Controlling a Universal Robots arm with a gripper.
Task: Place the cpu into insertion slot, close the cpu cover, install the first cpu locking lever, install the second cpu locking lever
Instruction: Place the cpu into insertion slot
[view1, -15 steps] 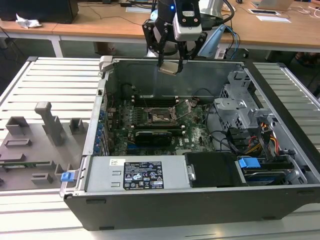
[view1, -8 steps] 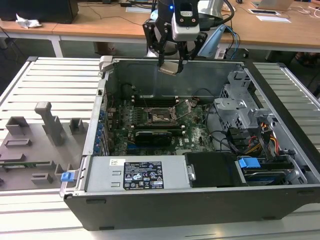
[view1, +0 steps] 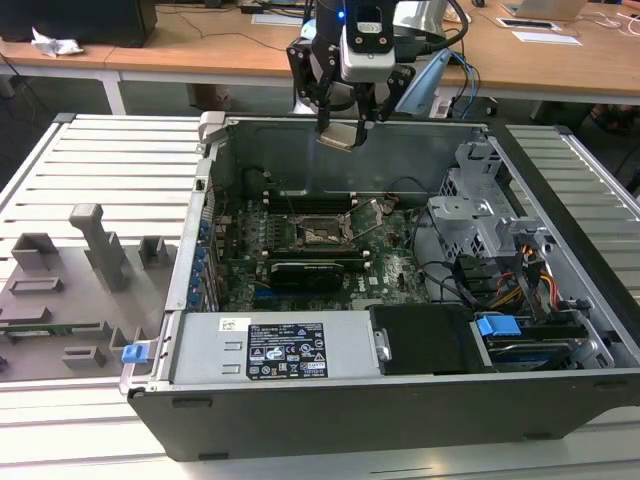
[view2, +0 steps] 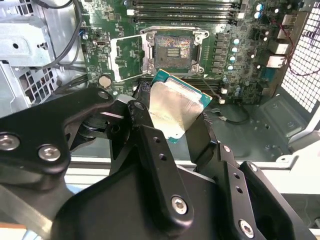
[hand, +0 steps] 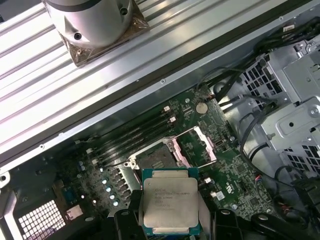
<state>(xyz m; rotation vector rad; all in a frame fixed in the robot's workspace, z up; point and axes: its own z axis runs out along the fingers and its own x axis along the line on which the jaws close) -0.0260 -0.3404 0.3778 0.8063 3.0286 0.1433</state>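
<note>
A long wooden desk (view1: 200, 50) runs across the back in the exterior view, with white sheets (view1: 545, 37) on it. Nearer, a pale ribbed metal table (view1: 110, 160) carries a grey moulded holder (view1: 60, 300).

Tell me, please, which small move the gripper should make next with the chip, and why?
Probably bring the chip down toward the socket, slowly. The gripper holds it high above the computer case, the socket is bare, and its cover stands open.
</note>
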